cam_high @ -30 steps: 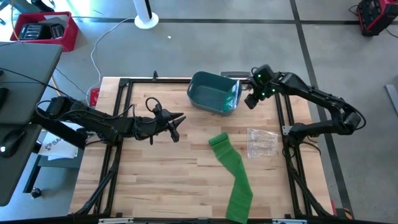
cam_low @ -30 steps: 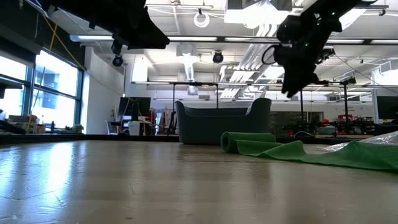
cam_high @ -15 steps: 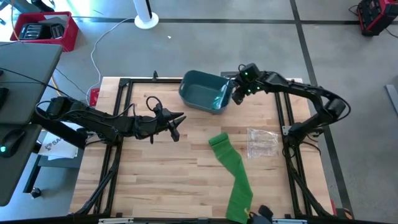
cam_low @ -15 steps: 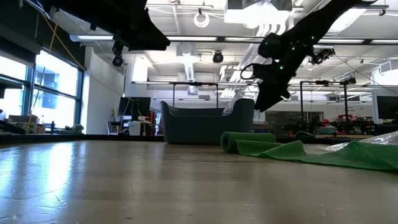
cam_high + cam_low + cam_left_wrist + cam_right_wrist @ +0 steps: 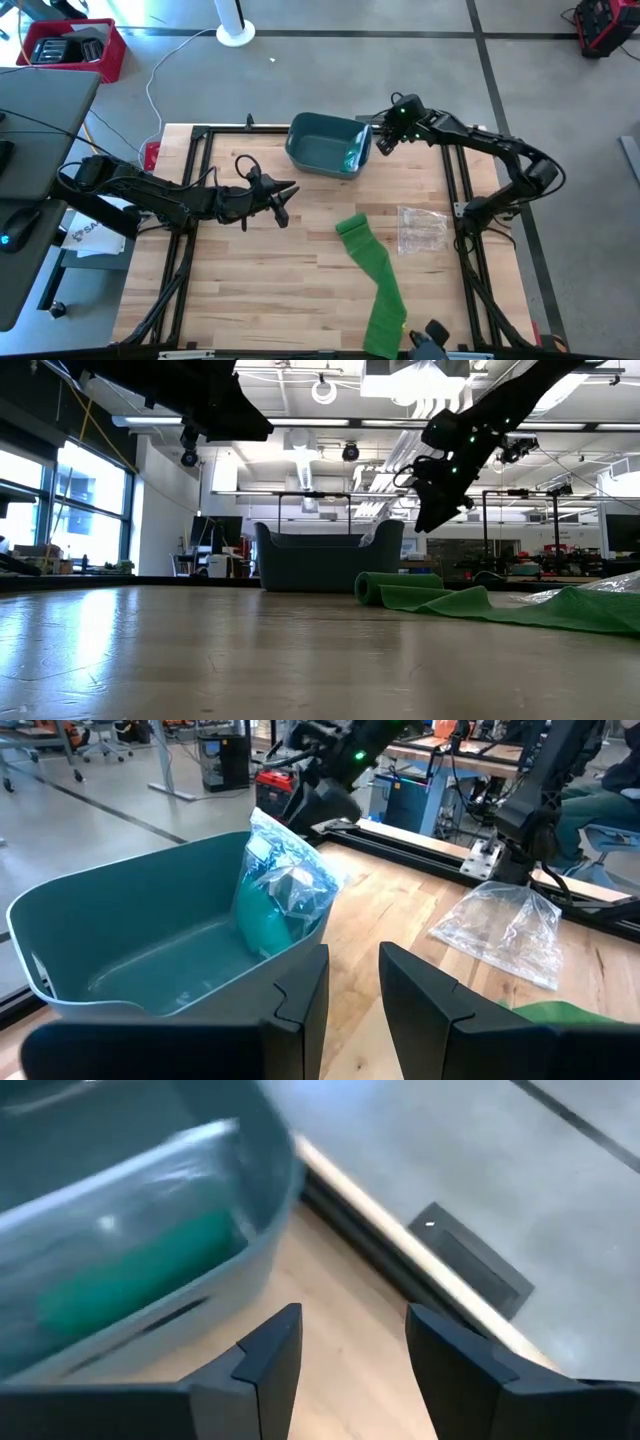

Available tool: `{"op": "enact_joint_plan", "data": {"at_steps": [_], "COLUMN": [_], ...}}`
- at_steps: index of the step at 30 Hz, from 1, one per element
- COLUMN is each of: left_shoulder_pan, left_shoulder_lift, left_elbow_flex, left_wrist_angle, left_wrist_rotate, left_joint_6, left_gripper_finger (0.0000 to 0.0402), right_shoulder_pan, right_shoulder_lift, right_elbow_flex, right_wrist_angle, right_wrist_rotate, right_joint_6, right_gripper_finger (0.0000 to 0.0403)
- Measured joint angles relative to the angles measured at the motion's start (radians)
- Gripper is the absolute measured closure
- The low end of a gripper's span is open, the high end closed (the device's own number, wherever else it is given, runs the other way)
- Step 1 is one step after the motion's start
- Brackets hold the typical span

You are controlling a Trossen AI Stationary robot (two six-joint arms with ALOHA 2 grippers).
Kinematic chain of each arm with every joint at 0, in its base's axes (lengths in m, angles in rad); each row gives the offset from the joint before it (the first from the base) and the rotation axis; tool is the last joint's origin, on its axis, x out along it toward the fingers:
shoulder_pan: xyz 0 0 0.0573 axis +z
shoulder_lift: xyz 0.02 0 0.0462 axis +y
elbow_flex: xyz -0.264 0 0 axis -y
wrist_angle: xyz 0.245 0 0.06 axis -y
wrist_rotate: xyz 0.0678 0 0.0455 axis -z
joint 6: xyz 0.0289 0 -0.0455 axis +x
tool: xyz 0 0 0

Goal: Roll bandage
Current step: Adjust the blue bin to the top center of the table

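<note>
The bandage (image 5: 377, 285) lies on the table (image 5: 260, 300), a green strip partly unrolled. Its rolled end (image 5: 398, 586) sits near the table centre; the loose tail runs toward 5 o'clock to the table's near edge. In the low view the roll rests flat on the wood and the tail spreads away from it.

An empty clear bag (image 5: 420, 228) lies just beside the bandage at 3 o'clock, apart from it.

A teal bin (image 5: 325, 147) stands at 12 o'clock from the roll, near the table's far edge. Inside it, against the wall on the right arm's side, a clear bag holding a green roll (image 5: 283, 892) leans upright, its top above the rim.

The right claw (image 5: 385, 140) hangs just beside the bin at its 3 o'clock, above the table. Its fingers (image 5: 262, 1360) stand apart with nothing between them; the bin wall and the bagged roll show just ahead of them.

The left claw (image 5: 283, 196) waits at 9 o'clock from the bandage roll, well apart from it, pointing toward the table centre. Its fingers (image 5: 300, 995) stand a narrow gap apart, holding nothing.
</note>
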Motion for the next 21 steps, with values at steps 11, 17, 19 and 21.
{"op": "enact_joint_plan", "data": {"at_steps": [11, 17, 19, 21], "left_shoulder_pan": [0.000, 0.000, 0.000, 0.000], "left_shoulder_lift": [0.000, 0.000, 0.000, 0.000], "left_elbow_flex": [0.000, 0.000, 0.000, 0.000], "left_wrist_angle": [0.000, 0.000, 0.000, 0.000], "left_wrist_rotate": [0.001, 0.001, 0.001, 0.001], "left_joint_6": [-0.026, -0.026, -0.025, -0.025], "left_gripper_finger": [0.0314, 0.0314, 0.0314, 0.0314], "right_shoulder_pan": [0.253, 0.406, 0.417, 0.412], "right_shoulder_lift": [-0.142, -0.039, -0.001, 0.026], "right_elbow_flex": [0.000, 0.000, 0.000, 0.000], "right_wrist_angle": [-0.418, -0.186, -0.115, -0.084], "right_wrist_rotate": [-0.305, -0.291, -0.234, -0.131], "right_joint_6": [-0.066, -0.048, -0.035, -0.033], "right_gripper_finger": [0.0231, 0.0231, 0.0231, 0.0231]}}
